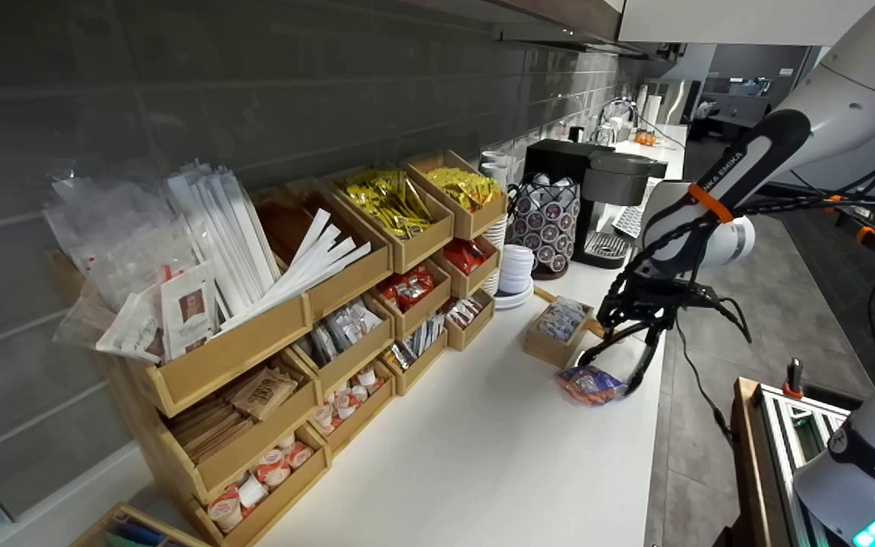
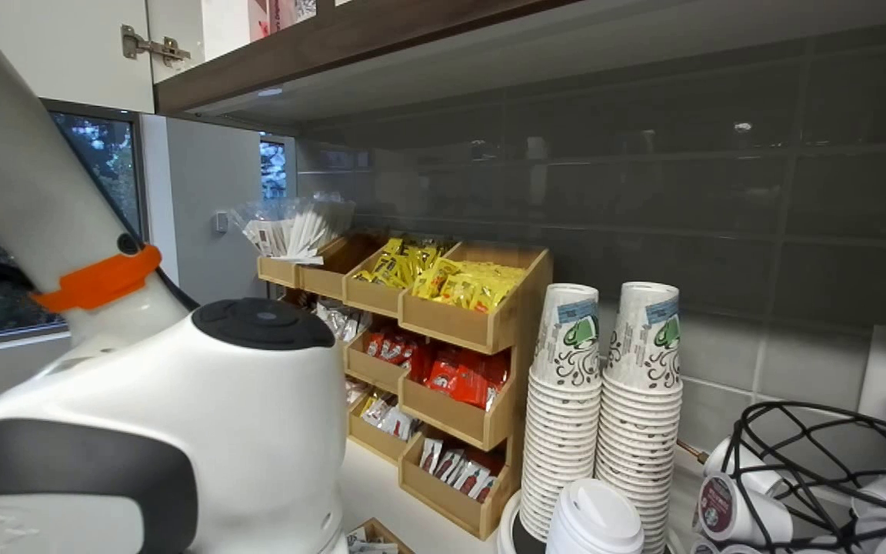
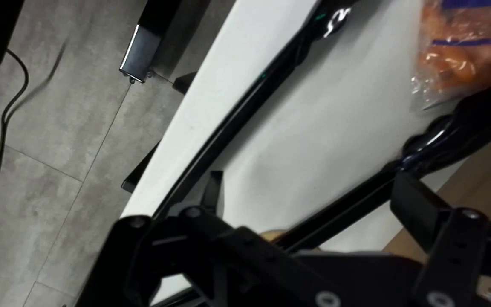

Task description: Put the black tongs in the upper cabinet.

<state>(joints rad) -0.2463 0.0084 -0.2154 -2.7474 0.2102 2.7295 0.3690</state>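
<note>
Since the gripper [image 3: 309,183] is spread wide over the black tongs [image 3: 350,207], which splay out ahead of it, I'd worry closing catches just one side, so they twist or drag the packet [image 3: 467,55] up front.

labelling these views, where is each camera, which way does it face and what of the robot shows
In an exterior view: near the tiered rack, facing along the counter toward the coffee machine; the arm shows at picture right.
In an exterior view: at the end with the paper cups, facing that rack; the arm looms at picture left.
Wrist view: rides the arm, facing down at the black tongs and colourful packet; the jaws show at the bottom.
Both exterior views share the rack.
</note>
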